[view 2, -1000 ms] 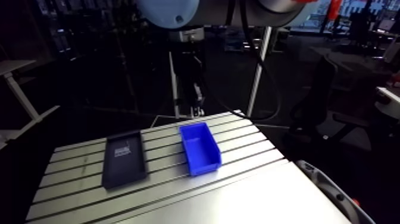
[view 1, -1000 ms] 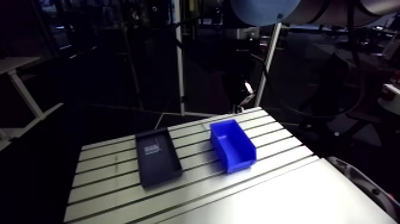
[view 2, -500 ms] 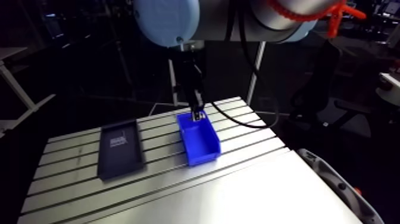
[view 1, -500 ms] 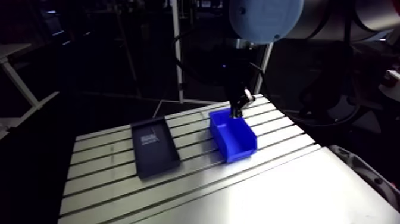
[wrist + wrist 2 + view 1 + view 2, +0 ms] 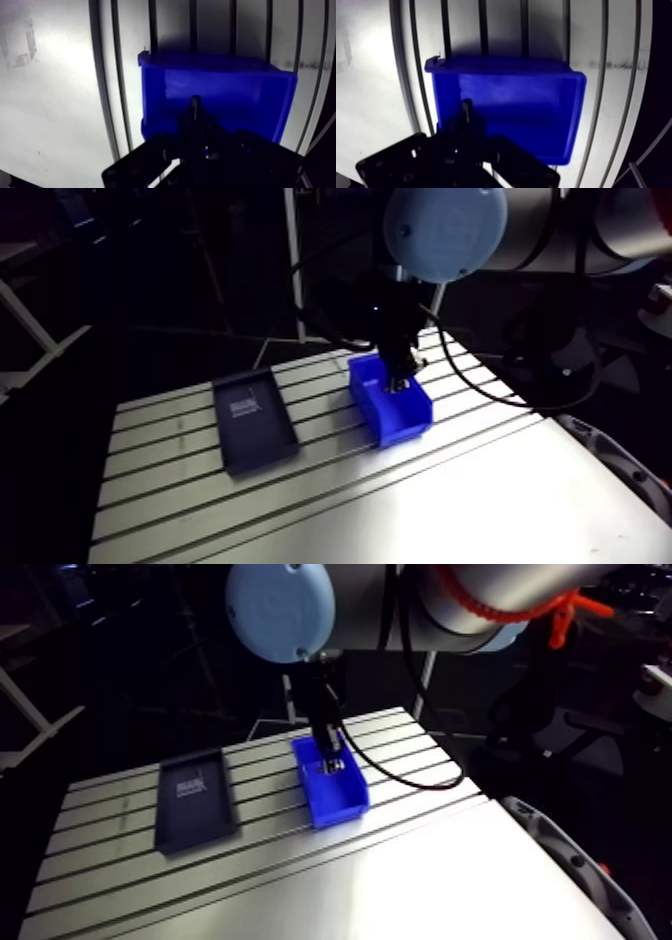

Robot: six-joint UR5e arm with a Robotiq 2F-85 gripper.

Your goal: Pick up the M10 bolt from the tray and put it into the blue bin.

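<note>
In the arm view the slotted table [image 5: 190,513] fills the lower half of the frame and is cut off by the bottom edge; left of centre on it lies a dark shallow tray [image 5: 264,446], its long side running away from the camera; a pale mark shows on its floor, but the inside is too dim to tell whether anything lies in it; to the right of the tray, apart from it, stands the blue bin [image 5: 406,428], about mid-frame; the gripper [image 5: 401,381] comes down from under the round light-blue joint cap [image 5: 445,228] in the upper right and reaches into the bin's open top, hiding part of the far rim and the inside; here it is dark and small, so its state cannot be read from this view.

In the wrist view the bin lies directly under and ahead of the gripper, with bare table slots around it; the fingers [image 5: 215,139] form one black mass and are hard to separate; they are clamped together on the bolt [image 5: 196,106], a thin dark rod sticking out ahead of them over the bin's floor; its head is hidden.
</note>
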